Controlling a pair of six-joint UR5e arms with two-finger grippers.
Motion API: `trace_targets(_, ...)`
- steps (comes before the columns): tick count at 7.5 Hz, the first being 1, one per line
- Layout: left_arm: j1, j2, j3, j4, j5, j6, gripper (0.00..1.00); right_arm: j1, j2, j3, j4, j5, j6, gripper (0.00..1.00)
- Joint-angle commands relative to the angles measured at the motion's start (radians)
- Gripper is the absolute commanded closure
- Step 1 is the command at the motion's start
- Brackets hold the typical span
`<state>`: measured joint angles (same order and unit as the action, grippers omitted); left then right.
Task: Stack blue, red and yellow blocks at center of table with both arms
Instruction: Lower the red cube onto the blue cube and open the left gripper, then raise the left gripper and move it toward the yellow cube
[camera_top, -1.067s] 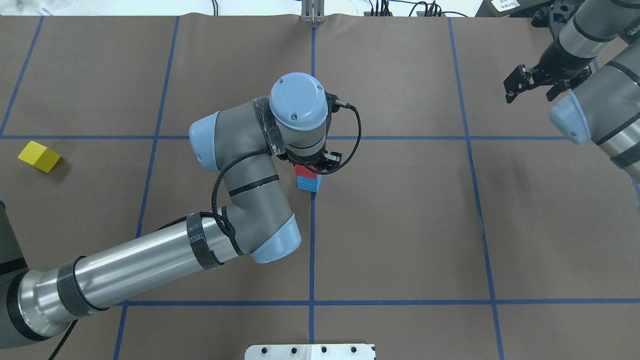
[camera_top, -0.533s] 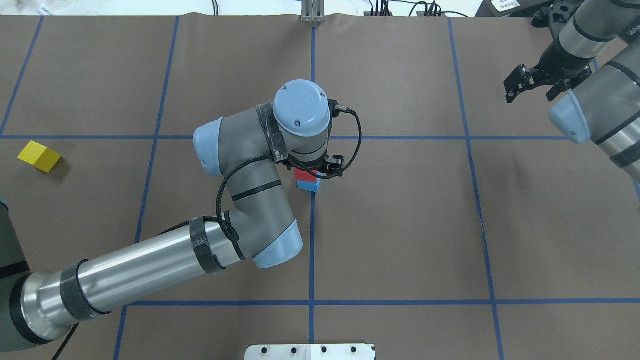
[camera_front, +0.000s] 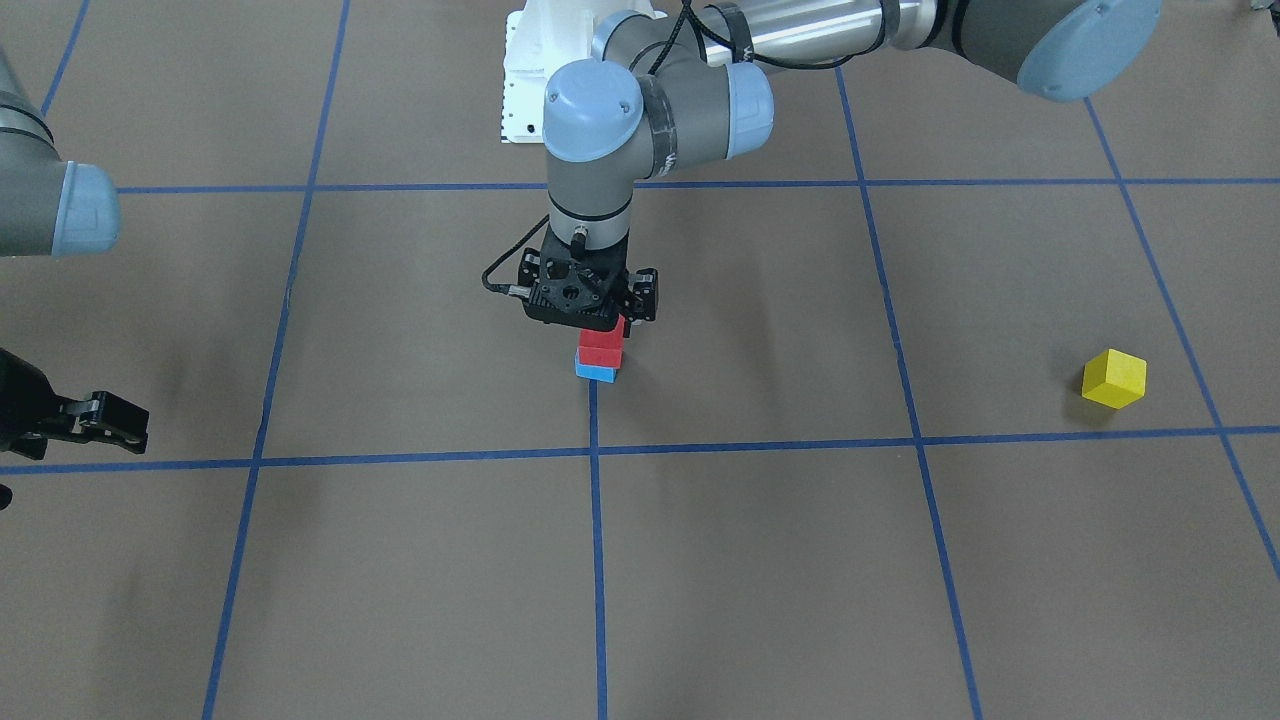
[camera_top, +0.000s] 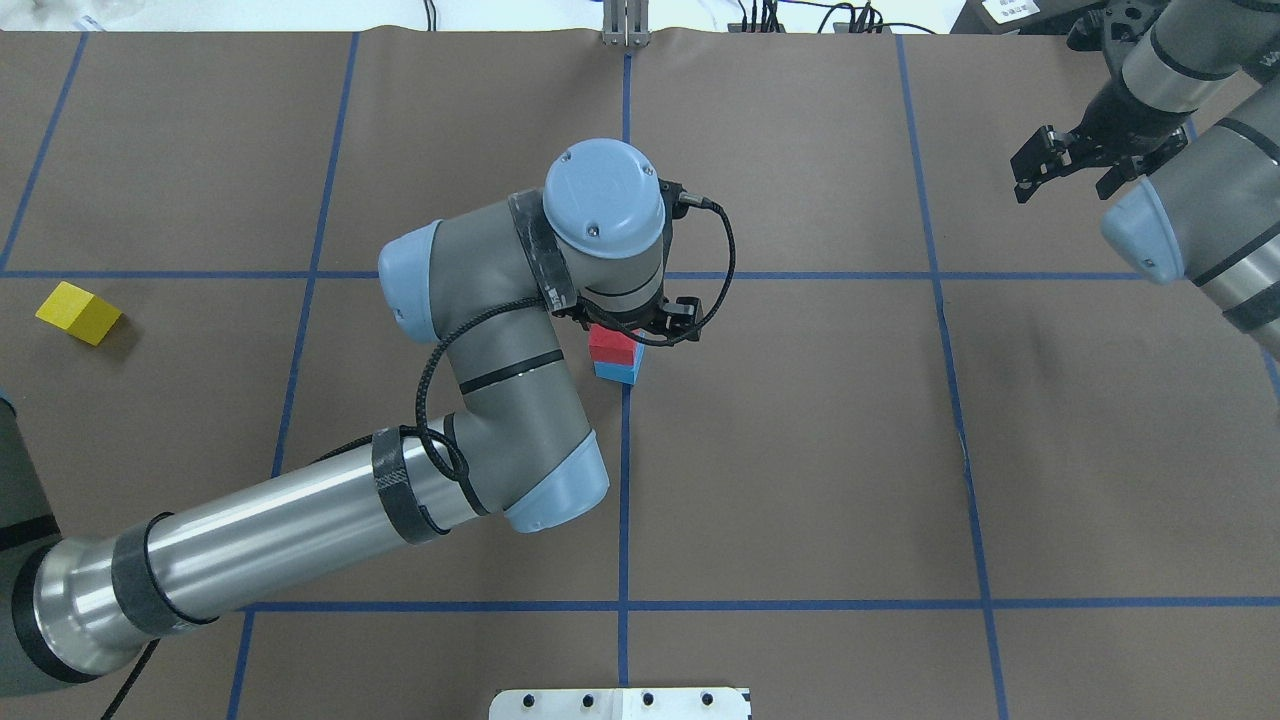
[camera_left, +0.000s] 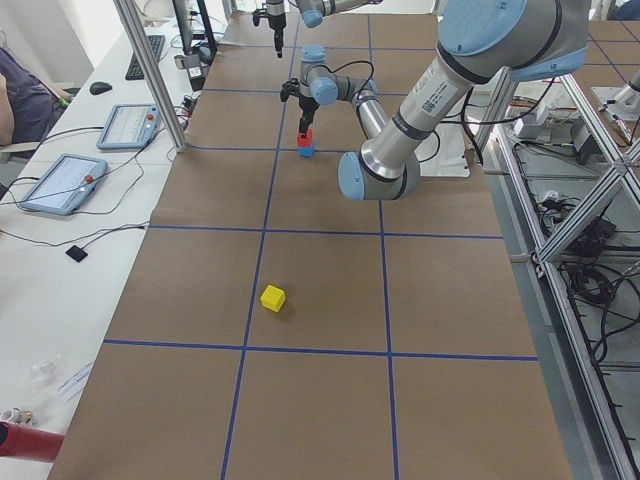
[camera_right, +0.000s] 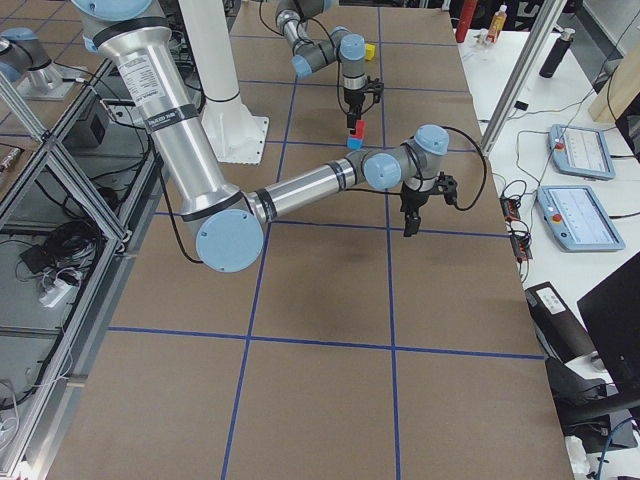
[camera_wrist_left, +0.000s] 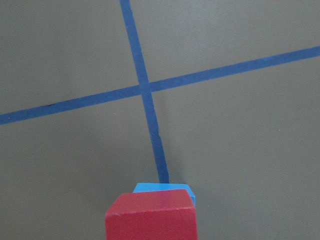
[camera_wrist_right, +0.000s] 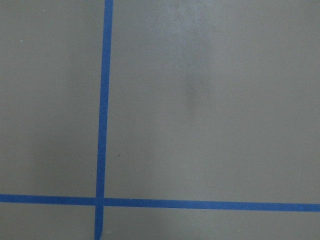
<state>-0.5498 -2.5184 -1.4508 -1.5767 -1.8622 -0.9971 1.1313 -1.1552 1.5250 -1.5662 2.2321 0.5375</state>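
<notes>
**Two blocks stacked, the yellow one left to fetch**

We find the red block (camera_top: 612, 342) resting on the blue block (camera_top: 617, 372) near the middle of the table (camera_top: 800, 450). The pair stands against the centre tape line (camera_top: 624, 480), a little to the robot's side of the crossing. In the left wrist view the red block sits fairly square on the blue one, with only a thin blue edge showing behind it.

The left pincer (camera_front: 588, 305) hangs directly over the stack, close around the top of the red block. We cannot tell whether its jaws grip the block or stand clear of it.

The right pincer (camera_top: 1068, 172) hovers above the far right corner, well apart from the stack, jaws spread and holding nothing.

The yellow block (camera_top: 78, 312) lies alone near the table's left edge, on the left arm's side. We judge the task about two thirds done: the yellow block has yet to be picked up and set on the red.
</notes>
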Motion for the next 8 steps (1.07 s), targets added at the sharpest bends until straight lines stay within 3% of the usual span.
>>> trace_targets(1, -0.135, 0.007, -0.133, 0.178, -0.149, 0.046, 0.01, 0.004, 0.002, 0.003, 0.0, 0.003, -0.001, 0.01)
trace_targets(2, -0.191, 0.068, -0.234, 0.281, -0.181, 0.178, 0.01, 0.004, 0.002, 0.004, 0.001, 0.003, -0.001, 0.01)
trace_targets(3, -0.267, 0.198, -0.341, 0.318, -0.186, 0.303, 0.01, 0.004, 0.003, 0.004, 0.002, 0.003, -0.001, 0.01)
trace_targets(4, -0.345, 0.372, -0.421, 0.29, -0.187, 0.409, 0.01, 0.002, 0.006, 0.004, 0.002, 0.003, -0.001, 0.01)
trace_targets(5, -0.434, 0.515, -0.421, 0.174, -0.193, 0.484, 0.01, 0.002, 0.008, 0.004, 0.003, 0.003, -0.001, 0.01)
trace_targets(6, -0.491, 0.637, -0.354, -0.026, -0.262, 0.52, 0.01, 0.002, 0.009, 0.007, 0.003, 0.001, 0.001, 0.01)
trace_targets(7, -0.536, 0.654, -0.209, -0.219, -0.317, 0.52, 0.01, 0.001, 0.011, 0.007, 0.003, 0.0, 0.001, 0.01)
trace_targets(8, -0.573, 0.652, -0.104, -0.303, -0.325, 0.535, 0.01, 0.001, 0.012, 0.009, 0.005, 0.0, 0.001, 0.01)
